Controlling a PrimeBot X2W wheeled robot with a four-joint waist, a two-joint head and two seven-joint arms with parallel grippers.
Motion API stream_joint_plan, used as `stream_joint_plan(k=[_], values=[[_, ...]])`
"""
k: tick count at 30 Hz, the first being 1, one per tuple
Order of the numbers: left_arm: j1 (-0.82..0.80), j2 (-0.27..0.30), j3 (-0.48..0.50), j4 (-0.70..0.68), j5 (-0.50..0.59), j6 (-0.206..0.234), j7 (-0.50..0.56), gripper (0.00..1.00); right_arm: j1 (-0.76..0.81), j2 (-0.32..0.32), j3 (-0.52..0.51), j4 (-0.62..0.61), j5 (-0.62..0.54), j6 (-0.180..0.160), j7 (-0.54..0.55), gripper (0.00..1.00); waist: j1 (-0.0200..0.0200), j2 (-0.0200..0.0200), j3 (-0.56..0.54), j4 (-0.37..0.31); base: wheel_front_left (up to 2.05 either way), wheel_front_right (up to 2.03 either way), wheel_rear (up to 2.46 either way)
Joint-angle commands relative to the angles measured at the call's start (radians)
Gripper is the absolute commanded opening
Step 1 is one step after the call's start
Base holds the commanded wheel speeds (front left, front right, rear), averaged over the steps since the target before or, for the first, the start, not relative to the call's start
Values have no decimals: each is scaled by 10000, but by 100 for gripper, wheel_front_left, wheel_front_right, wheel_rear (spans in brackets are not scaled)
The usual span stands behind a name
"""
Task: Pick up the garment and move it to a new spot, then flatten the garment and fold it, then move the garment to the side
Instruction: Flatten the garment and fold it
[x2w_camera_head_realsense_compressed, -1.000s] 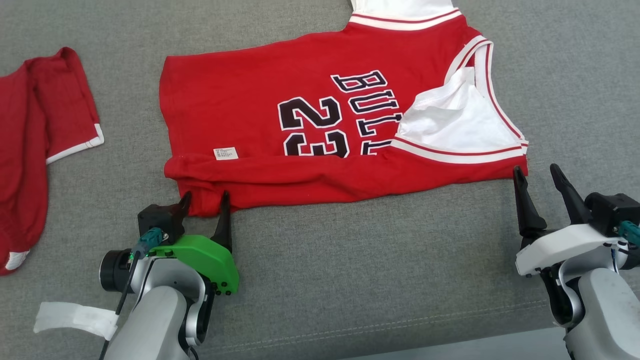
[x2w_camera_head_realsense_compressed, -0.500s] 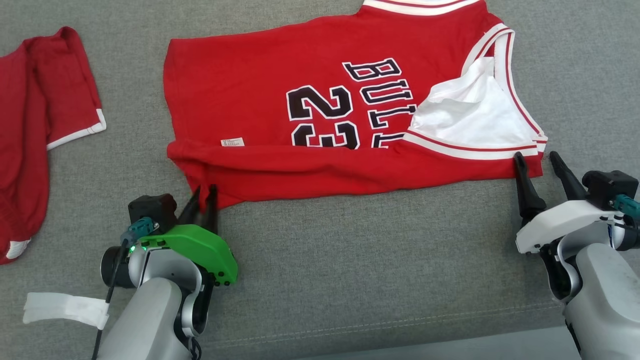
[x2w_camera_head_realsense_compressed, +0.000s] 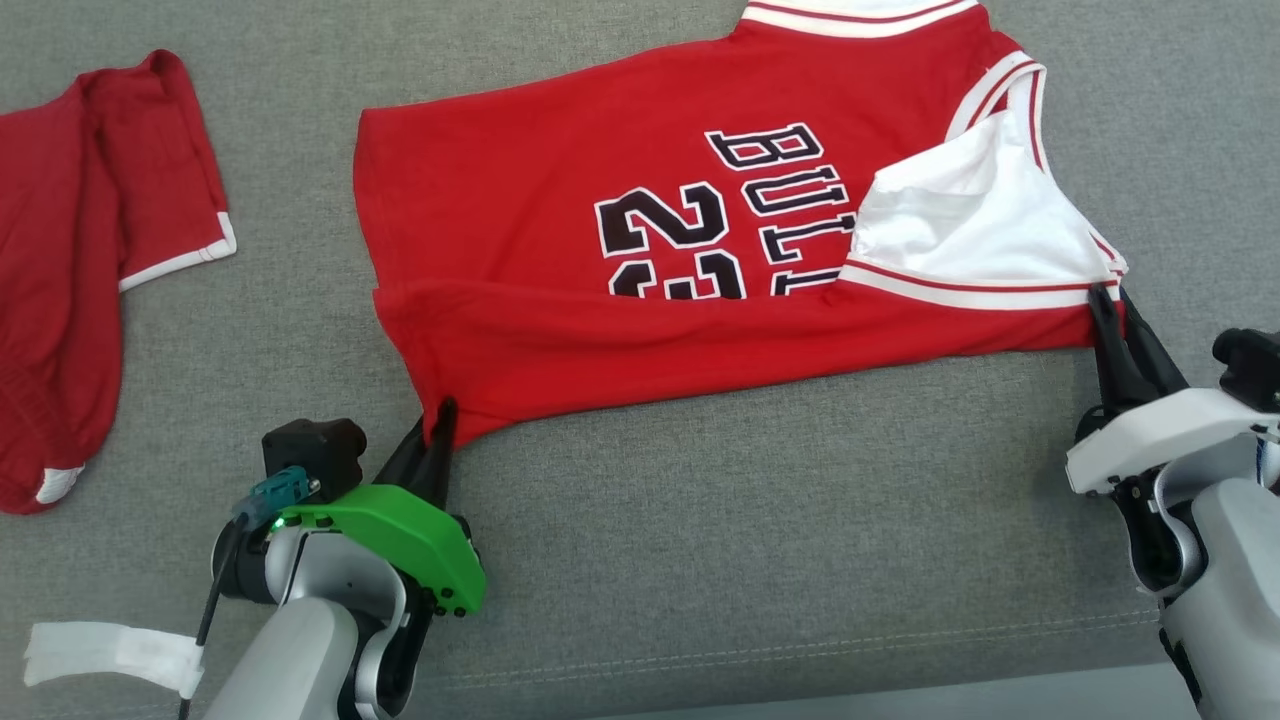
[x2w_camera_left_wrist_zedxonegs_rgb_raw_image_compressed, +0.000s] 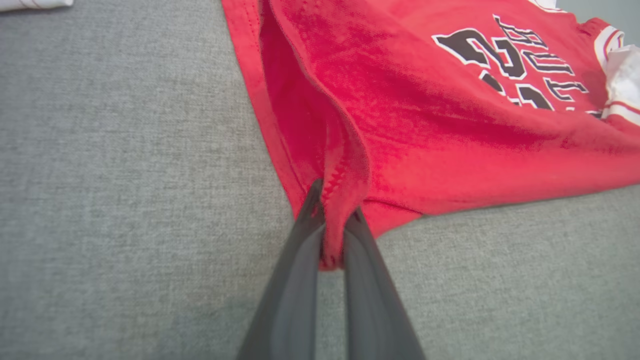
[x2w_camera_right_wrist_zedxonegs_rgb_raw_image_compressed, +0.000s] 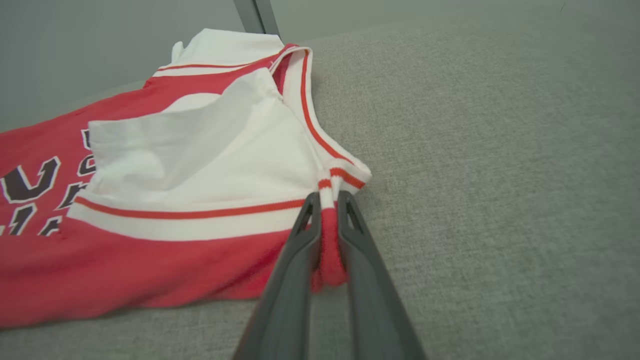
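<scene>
Left gripper (x2w_camera_head_realsense_compressed: 440, 418) at 7 o'clock is pinched tight on the red jersey (x2w_camera_head_realsense_compressed: 560, 330)'s hem corner, and the right gripper (x2w_camera_head_realsense_compressed: 1108, 300) at 3 o'clock is clamped on its shoulder-strap corner. The jersey lies half-folded from centre toward 1 o'clock and looks thin, light and floppy, so I'd guess it sags between those 2 grips unless kept taut. Underneath is grey woven upholstery (x2w_camera_head_realsense_compressed: 750, 520), with a spare red garment (x2w_camera_head_realsense_compressed: 90, 250) at 9 o'clock.
</scene>
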Motion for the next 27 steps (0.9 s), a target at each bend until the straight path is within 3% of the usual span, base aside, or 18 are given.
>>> stream_joint_plan(k=[1,7,14,21,24,25,26,27], values=[[256,239,14,-340,-22,26,132,0,414,-153,-91,-272,182,-21,-47,0,0,0,-56,81,0,0,0],[922,830,-14,-1772,-175,29,741,0,1945,-238,-548,-1833,480,-21,209,0,0,0,-222,247,0,0,0],[1771,1377,69,-2883,-435,317,1445,0,4042,493,-1430,-3788,290,-19,1134,0,0,0,-422,183,0,0,0],[2615,1583,145,-3384,-798,647,1956,0,5021,1208,-1751,-4809,-96,-19,1950,0,0,0,-486,-71,0,0,0],[2688,1555,107,-3341,-950,624,2095,2,5114,1169,-1667,-4886,-248,-19,2352,2,0,0,-475,-83,0,0,0],[2655,1521,157,-3319,-975,652,2031,38,5122,1190,-1638,-4934,-211,-18,2407,80,0,0,-477,-78,0,0,0],[2638,1503,156,-3265,-1013,679,2066,100,5110,1203,-1689,-5000,-218,-18,2388,100,0,0,-477,-80,0,0,0],[2618,1521,99,-3213,-1023,638,2143,100,5088,1177,-1753,-5054,-288,-18,2344,100,0,0,-486,-77,0,0,0]])
